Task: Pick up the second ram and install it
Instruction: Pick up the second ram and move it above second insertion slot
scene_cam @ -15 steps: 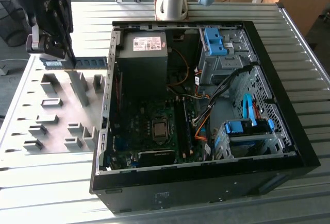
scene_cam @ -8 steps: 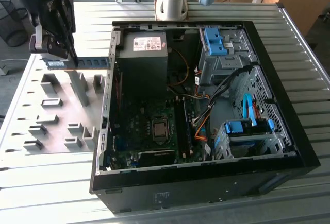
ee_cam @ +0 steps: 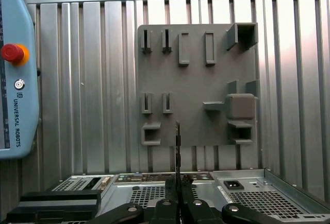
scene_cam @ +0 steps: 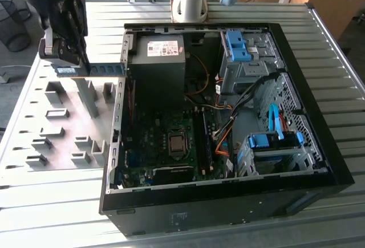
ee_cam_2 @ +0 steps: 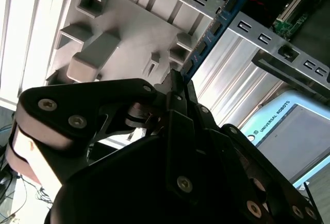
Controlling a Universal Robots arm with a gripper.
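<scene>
The second ram [scene_cam: 102,69] is a thin blue stick held level above the grey holder plate [scene_cam: 63,128], just outside the open computer case's wall on the exterior view's left. My gripper [scene_cam: 69,60] is shut on one end of it. In the second wrist view the second ram [ee_cam_2: 212,31] sticks out from between the black fingers [ee_cam_2: 175,87] toward the case's edge. In the first wrist view the second ram [ee_cam: 178,144] shows edge-on, rising from my gripper [ee_cam: 178,183] over the plate [ee_cam: 196,80].
The open case [scene_cam: 308,117] lies flat with the motherboard [scene_cam: 165,145], its long memory slots [scene_cam: 203,139], a power supply [scene_cam: 157,60] and blue drive brackets [scene_cam: 239,45]. The arm's base [scene_cam: 191,0] stands behind. A teach pendant [ee_cam: 15,80] lies on the ribbed table.
</scene>
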